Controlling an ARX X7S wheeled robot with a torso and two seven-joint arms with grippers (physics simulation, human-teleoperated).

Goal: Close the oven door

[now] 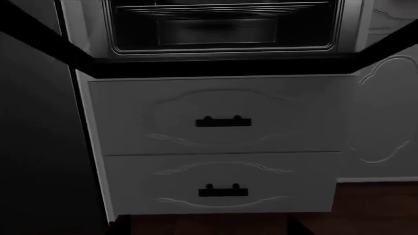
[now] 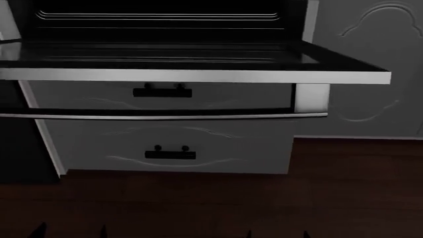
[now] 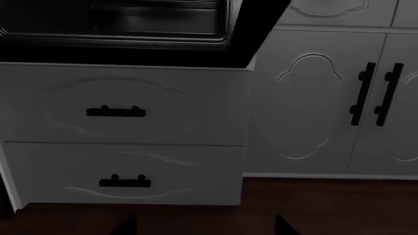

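Note:
The oven door [image 2: 198,76] hangs open and lies flat, its silver edge strip facing me and its thin silver bar handle [image 2: 165,116] below that edge. Behind it the dark oven cavity [image 2: 158,22] shows its racks. Both wrist views look up at the door's glass window [image 1: 222,29] [image 3: 130,19] from below. My left gripper [image 2: 71,232] and right gripper [image 2: 276,234] sit low at the head view's bottom edge, well below and in front of the door. Only their fingertips show, spread apart, in the left wrist view [image 1: 207,229] and the right wrist view [image 3: 205,227]. Nothing is between them.
Two grey moulded drawers with short black handles [image 2: 162,92] [image 2: 170,154] stand under the oven. Grey cabinet doors with black bar handles [image 3: 375,93] are to the right. A dark panel [image 1: 33,147] flanks the drawers on the left. Dark wood floor [image 2: 330,188] lies in front.

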